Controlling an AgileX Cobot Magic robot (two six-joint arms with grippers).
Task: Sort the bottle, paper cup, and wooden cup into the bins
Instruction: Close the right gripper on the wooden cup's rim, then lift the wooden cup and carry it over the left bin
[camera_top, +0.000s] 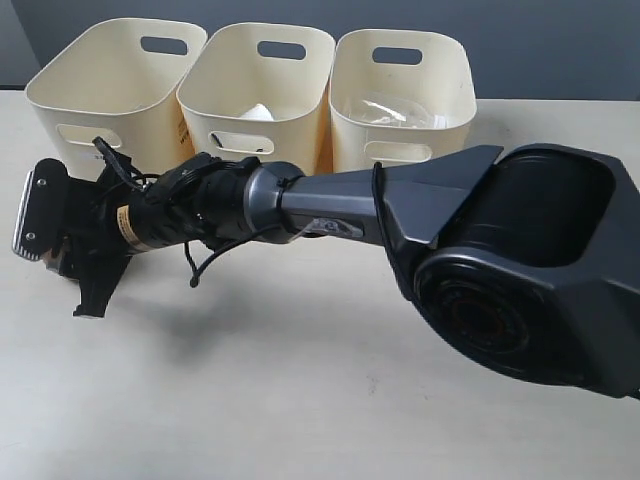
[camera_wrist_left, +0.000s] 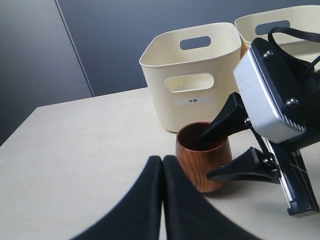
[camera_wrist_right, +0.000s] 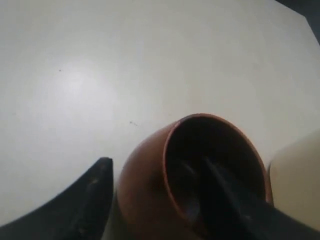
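Right gripper (camera_wrist_right: 154, 161) astride wooden cup (camera_wrist_right: 145, 197) wall

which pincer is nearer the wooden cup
Right. The right pincer straddles the wall of the cup, one finger inside, the other outside, not yet closed. The left pincer is shut and sits short of the cup, apart from it.

Your table (camera_top: 300, 420): pale top | you have three bins (camera_top: 300, 115) side by side along its far side | cup (camera_wrist_left: 200, 160) upright just before the leftmost one.
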